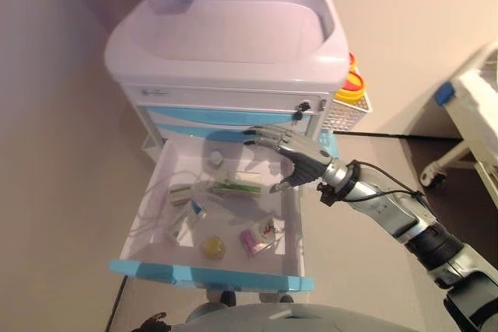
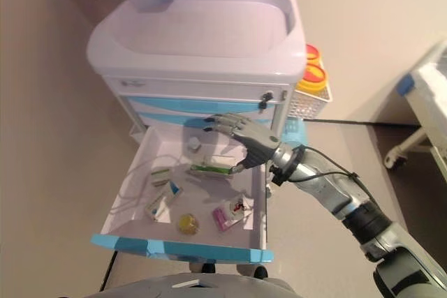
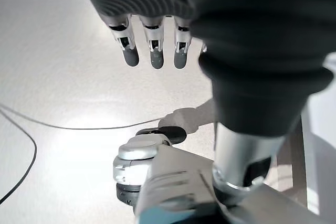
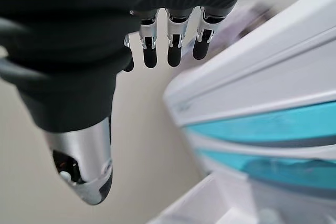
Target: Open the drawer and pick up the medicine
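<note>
The white cart's [image 1: 233, 29] bottom drawer [image 1: 210, 274] with a light blue front is pulled out. In it lie a green box [image 1: 233, 188], a pink packet [image 1: 257, 236], a yellow round item [image 1: 212, 248], small white boxes [image 1: 180, 227] and a small white bottle [image 1: 215, 159]. My right hand [image 1: 299, 157] hovers over the drawer's far right part, high above the green box, with fingers straight and open and nothing in it; it also shows in the right wrist view [image 4: 168, 51]. My left hand [image 3: 152, 51] hangs low over the floor, open and empty.
Two closed blue drawers [image 1: 226, 118] sit above the open one. A white basket with a yellow-lidded container [image 1: 352, 87] hangs on the cart's right side. A bed frame on castors [image 1: 467, 122] stands at the far right. A wall runs along the left.
</note>
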Controlling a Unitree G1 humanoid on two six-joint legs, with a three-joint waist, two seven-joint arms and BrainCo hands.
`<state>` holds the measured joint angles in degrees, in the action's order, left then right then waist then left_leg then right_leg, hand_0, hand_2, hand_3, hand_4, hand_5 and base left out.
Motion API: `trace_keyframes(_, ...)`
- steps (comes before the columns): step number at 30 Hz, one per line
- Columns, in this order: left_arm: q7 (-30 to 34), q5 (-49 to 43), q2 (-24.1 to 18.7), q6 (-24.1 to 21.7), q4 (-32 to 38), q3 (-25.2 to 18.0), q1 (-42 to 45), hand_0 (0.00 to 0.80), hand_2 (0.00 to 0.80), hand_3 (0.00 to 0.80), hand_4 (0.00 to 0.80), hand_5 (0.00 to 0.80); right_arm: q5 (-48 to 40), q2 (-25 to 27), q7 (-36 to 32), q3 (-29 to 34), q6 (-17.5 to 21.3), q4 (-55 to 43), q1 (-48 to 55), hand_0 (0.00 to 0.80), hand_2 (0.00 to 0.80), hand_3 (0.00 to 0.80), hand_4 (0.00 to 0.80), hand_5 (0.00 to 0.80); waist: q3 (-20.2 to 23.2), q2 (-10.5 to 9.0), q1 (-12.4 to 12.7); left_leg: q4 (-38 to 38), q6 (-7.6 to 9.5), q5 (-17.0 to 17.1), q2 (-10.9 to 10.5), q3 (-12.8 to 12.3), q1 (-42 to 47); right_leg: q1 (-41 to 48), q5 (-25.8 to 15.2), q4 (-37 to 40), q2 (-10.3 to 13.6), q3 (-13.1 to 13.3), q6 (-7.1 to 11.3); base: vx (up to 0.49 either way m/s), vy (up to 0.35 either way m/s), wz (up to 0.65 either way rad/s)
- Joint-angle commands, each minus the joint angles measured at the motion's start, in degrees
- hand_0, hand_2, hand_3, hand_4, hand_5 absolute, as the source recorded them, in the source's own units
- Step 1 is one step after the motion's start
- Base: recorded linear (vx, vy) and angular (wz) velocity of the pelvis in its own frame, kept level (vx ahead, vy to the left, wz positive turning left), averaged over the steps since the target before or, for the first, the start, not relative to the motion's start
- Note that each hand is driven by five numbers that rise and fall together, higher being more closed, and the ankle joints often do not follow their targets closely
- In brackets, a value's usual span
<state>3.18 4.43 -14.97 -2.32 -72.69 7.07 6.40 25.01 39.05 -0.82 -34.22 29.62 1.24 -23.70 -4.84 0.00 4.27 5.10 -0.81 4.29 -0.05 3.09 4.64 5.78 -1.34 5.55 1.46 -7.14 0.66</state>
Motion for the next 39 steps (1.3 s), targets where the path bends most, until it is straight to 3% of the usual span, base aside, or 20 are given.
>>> trace_keyframes(1, 0.81, 1.00, -0.77, 1.62, -3.27, 2.48, -2.84, 0.000, 0.000, 0.000, 0.000, 0.000, 3.56, -3.02, -0.37, -3.47, -0.48, 1.32, -3.22, 0.000, 0.000, 0.000, 0.000, 0.000, 0.13, -3.31, 3.55, -0.10, 0.72, -4.82, -3.20, 1.91, -1.10, -0.89, -0.26, -0.99, 2.70, -3.33, 3.76, 0.012, -0.031, 0.45)
trace_keyframes(8, 1.19, 1.55, -1.36, -0.14, -1.88, 2.17, -3.81, 0.000, 0.000, 0.000, 0.000, 0.000, 11.13, -7.13, 2.69, -10.48, -3.08, 14.56, -5.26, 0.000, 0.000, 0.000, 0.000, 0.000, -0.46, -3.51, 7.09, -0.18, 0.43, -4.09, -3.47, 5.46, -2.13, -0.24, 0.45, -1.17, 2.76, -7.14, 3.37, 0.019, -0.031, 0.40)
trace_keyframes(17, 3.48, 1.78, -2.53, -2.06, 0.41, 2.51, -4.14, 0.000, 0.000, 0.000, 0.000, 0.000, 21.04, -11.39, 7.09, -13.05, -6.98, 27.64, -4.97, 0.000, 0.000, 0.000, 0.000, 0.000, -1.11, -3.02, 10.07, -0.23, 0.15, -2.83, -3.71, 9.09, -3.25, 0.29, 1.58, -2.21, 2.94, -10.59, 3.07, 0.008, -0.013, 0.24)
trace_keyframes(39, 2.54, -0.16, -1.82, -4.29, 1.16, 4.07, -3.81, 0.000, 0.000, 0.000, 0.000, 0.000, 29.07, -17.89, 11.93, -15.82, -7.81, 38.95, -5.68, 0.000, 0.000, 0.000, 0.000, 0.000, -2.05, -2.71, 12.58, -0.33, 0.11, -1.90, -4.08, 11.59, -4.09, 0.65, 1.43, -2.20, 3.47, -12.17, 3.40, 0.003, -0.001, 0.06)
